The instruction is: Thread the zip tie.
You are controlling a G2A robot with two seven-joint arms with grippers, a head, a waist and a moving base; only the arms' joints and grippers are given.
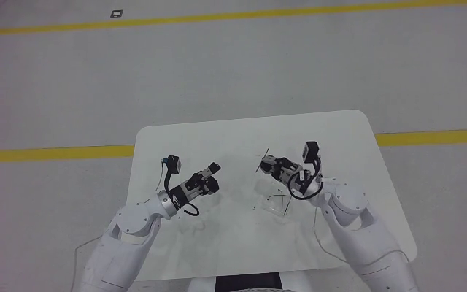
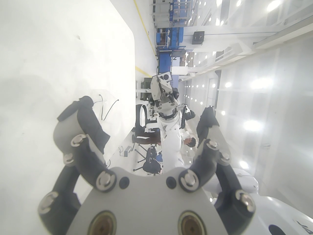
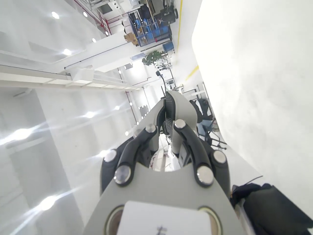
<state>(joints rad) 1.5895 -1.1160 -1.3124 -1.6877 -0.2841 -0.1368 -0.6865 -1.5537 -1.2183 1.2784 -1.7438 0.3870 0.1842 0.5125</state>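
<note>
The right gripper [image 3: 168,96] pinches the zip tie [image 3: 161,83] in tight jaws above the bench [image 1: 328,131], likely presenting its end, while the left gripper [image 2: 145,107] hovers opposite, jaws spread.

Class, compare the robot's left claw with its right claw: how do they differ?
The left claw is open; the right claw is shut. The left claw is empty; the right claw pinches a zip tie. Both hover above the table.

White tbl [image 1: 241,139], yellow floor lines [image 1: 219,17]
</note>
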